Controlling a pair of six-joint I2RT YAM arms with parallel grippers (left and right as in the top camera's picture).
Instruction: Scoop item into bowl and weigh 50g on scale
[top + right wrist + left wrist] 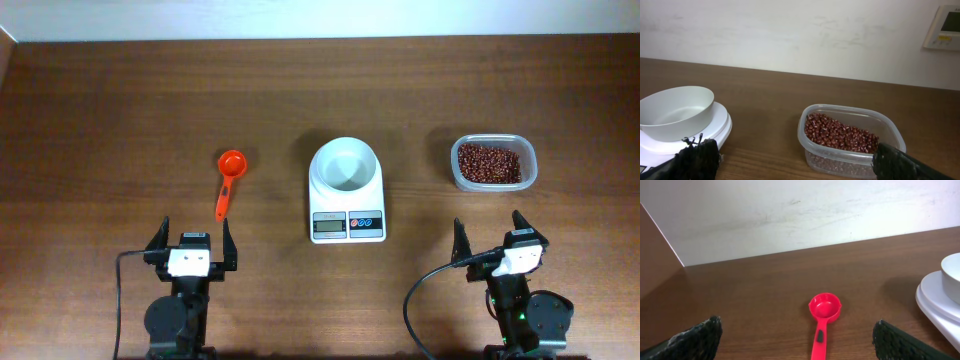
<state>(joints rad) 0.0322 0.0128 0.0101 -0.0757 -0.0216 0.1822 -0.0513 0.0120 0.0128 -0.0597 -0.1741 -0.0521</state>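
The left jaws stand spread wide with nothing between them, raised over the near edge of the desk (120, 110). The right jaws are spread just as wide, also empty. Just ahead of the left jaws lies an orange-red scoop (824, 315), its round cup facing up and pointing away, its handle running back toward the gap between the fingers; whether the handle end touches a finger cannot be told. Ahead of the right jaws sits a clear rounded-rectangular tub (840, 162) holding the beans (840, 134): many small, glossy, dark red-brown grains in a loose maroon heap that covers the tub's floor and stays below its rim. Between scoop and tub, at the middle of the desk, stands the scale (348, 225), white and rectangular, its grey display and its red and blue buttons on the near side. The bowl (346, 166) rests upright on the scale's platform; it is round, white and smooth-sided, and its inside looks bare. Behind the desk rises a pale wall (790, 215), with a white panel (944, 27) at the right.
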